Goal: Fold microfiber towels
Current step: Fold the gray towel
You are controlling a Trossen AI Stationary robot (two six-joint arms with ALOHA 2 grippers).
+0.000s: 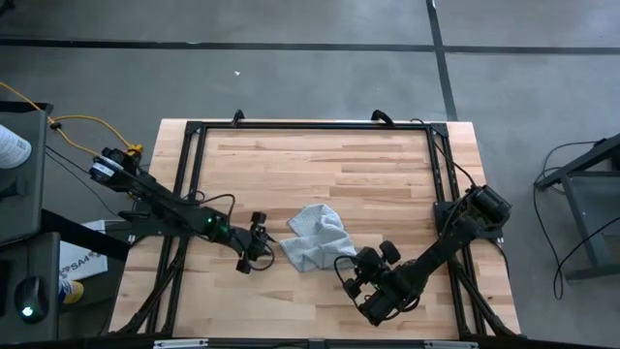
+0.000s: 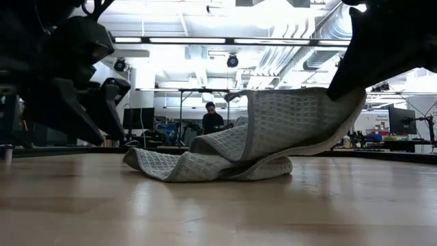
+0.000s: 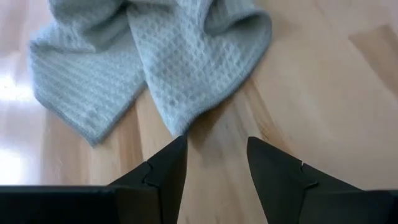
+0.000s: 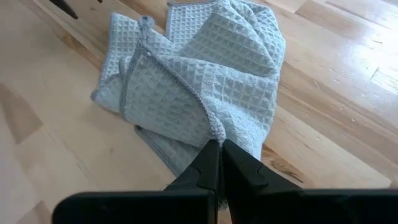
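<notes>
Near the table's middle, the right gripper (image 4: 219,149) pinches the limp, light microfiber towel's (image 1: 315,237) hem; the left gripper (image 3: 214,165), fingers apart, should take its nearest corner.

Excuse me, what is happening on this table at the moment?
A two-armed robot is working on a light grey microfiber towel, which lies crumpled near the middle of the wooden table. The right hand is shut on one edge of the towel and holds that edge lifted above the table. The left hand is open, just beside the towel's other side, and touches nothing. The towel is not yet folded.
</notes>
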